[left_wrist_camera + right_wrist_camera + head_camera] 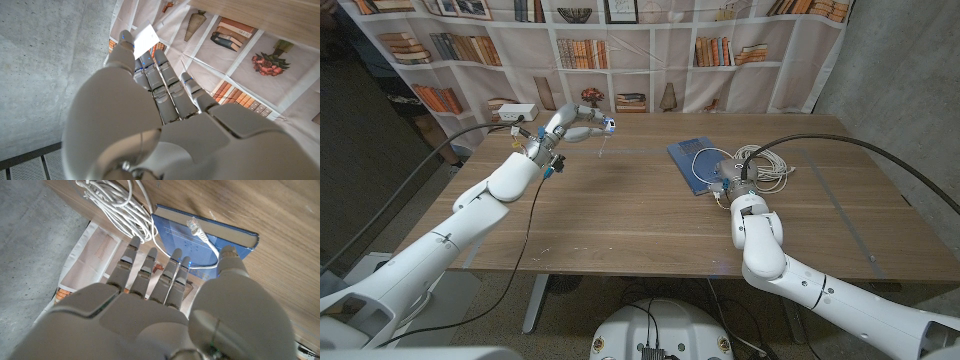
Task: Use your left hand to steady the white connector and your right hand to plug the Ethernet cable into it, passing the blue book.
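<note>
R hand (732, 187): nearest to me, at the blue book's (688, 158) near edge, fingers apart and stretched over the cover, holding nothing.
Blue book: flat on the table (620, 220); I used it as my ref for all else.
Cable plug (194, 226): lay on the book's cover, clear tip pointing off the cover, R fingers just short of it.
Ethernet cable (765, 165): rest of it coiled loose beside the book, on the side away from the L arm.
L hand (578, 122): well apart from the book, far side of the table, raised off the wood, fingers curled.
White connector (145, 36): I judged the L hand pinched it at the fingertips; a small white piece showed past them in L wrist view. Couldn't confirm the port's facing.
Risk 1: plug flat on a slick cover, so R fingers could push it along rather than lift it.
Risk 2: coil could drag or snag on the book as I carried the plug across.
Risk 3: fingertip hold on connector looked light; insertion push could twist it out.
</note>
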Robot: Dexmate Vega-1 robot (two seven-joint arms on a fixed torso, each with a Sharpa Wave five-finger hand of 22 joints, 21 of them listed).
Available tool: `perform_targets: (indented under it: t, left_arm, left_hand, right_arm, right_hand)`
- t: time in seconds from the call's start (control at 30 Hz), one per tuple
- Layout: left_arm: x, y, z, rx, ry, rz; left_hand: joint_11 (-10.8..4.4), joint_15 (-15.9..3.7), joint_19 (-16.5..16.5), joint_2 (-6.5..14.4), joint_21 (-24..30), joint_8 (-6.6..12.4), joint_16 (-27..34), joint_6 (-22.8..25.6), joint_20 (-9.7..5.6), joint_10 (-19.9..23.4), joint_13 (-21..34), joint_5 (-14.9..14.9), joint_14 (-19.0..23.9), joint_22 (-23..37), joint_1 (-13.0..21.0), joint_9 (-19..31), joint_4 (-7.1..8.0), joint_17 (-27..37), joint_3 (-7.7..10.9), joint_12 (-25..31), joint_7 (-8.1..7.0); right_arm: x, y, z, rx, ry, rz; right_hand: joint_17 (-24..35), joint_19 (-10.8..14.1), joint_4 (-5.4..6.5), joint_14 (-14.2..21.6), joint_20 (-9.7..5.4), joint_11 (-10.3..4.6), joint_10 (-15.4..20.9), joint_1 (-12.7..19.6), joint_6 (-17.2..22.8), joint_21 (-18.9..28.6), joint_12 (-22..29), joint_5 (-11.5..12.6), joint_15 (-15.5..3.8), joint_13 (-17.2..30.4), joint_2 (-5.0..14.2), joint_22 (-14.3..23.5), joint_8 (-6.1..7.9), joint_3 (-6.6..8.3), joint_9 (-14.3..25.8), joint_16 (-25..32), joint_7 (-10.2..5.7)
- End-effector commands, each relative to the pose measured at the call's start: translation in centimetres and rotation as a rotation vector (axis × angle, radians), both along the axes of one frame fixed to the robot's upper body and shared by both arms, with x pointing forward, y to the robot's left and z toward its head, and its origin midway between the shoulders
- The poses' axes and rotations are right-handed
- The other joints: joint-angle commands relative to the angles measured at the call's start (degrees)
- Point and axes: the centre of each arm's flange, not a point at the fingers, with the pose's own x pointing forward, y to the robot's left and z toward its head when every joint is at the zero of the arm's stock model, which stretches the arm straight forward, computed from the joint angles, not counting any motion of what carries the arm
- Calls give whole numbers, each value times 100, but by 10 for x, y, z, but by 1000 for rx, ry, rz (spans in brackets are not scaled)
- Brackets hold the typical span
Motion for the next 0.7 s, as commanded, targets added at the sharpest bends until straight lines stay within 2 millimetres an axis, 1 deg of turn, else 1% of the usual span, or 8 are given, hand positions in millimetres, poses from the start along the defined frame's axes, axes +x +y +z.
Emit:
perform_targets:
  t: [0.03, 0.2, 0.4, 0.47, 0.5, 0.53, 0.7]
  left_arm:
    - [0, -4, -2, 2, 3, -5]
    - [-1, -5, -3, 6, 0, -7]
    - [-1, -3, -5, 4, 3, -9]
    - [-1, -2, -5, 5, 5, -8]
    - [-2, -2, -5, 4, 5, -9]
    - [-2, -1, -5, 4, 5, -8]
    - [-3, 1, -5, 3, -1, -1]
  left_hand:
    - [-541, -423, -3, 45, 24, 37, 13, 262, -338, 597, 27, 25, 22, 16, -46, 219, 467, 8, 514, 14, -61]
    - [-542, -424, 4, 44, 28, 42, 16, 281, -346, 590, 32, 24, 26, 16, -53, 220, 467, 10, 536, 9, -74]
    - [-544, -421, -2, 35, 26, 30, 15, 257, -335, 585, 38, 23, 21, 16, -69, 221, 469, 10, 559, 4, -79]
    - [-544, -420, -3, 30, 26, 29, 13, 256, -337, 585, 40, 22, 15, 16, -75, 221, 469, 9, 564, 3, -85]
    - [-545, -419, -1, 27, 27, 31, 13, 262, -339, 585, 41, 22, 13, 16, -77, 221, 470, 9, 566, 3, -90]
    - [-545, -419, -5, 28, 26, 26, 13, 252, -333, 584, 42, 22, 11, 16, -81, 221, 471, 10, 571, 2, -89]
    - [-547, -425, -9, 30, 25, 25, 12, 252, -331, 588, 48, 22, -1, 16, -90, 222, 473, 10, 595, 1, -92]
  right_arm:
    - [3, -5, -5, -29, 12, -35]
    - [4, -4, -6, -41, 17, -47]
    - [7, -2, -6, -53, -2, -56]
    - [7, -1, -6, -56, -10, -59]
    - [8, 0, -6, -59, -13, -58]
    - [8, 1, -6, -63, -17, -57]
    - [11, 3, -7, -53, -18, -60]
  right_hand:
    - [12, 44, 0, 69, -12, 1, 61, 74, 68, 23, 26, 44, -149, 30, -22, 7, 28, 5, 6, 32, -20]
    - [6, 79, -27, 114, -55, -10, 50, 133, 100, 32, 7, 56, -213, 30, -17, 7, 32, 26, 4, 32, -29]
    - [5, 117, -34, 184, -112, -15, 63, 166, 138, 41, -1, 65, -239, 32, 0, 8, 40, 41, 5, 47, -31]
    - [6, 158, -35, 255, -148, -15, 98, 186, 177, 52, 1, 72, -236, 35, 14, 8, 52, 51, 5, 64, -32]
    - [7, 179, -26, 278, -162, -15, 183, 201, 313, 49, 13, 78, -246, 43, 36, 9, 100, 56, 11, 53, -22]
    - [8, 196, -31, 331, -171, -18, 203, 214, 326, 51, 9, 81, -285, 45, 30, 9, 99, 55, 9, 63, -33]
    - [5, 295, -49, 427, -213, -20, 285, 275, 393, 77, 16, 96, -338, 51, 43, 10, 116, 74, 10, 75, -36]
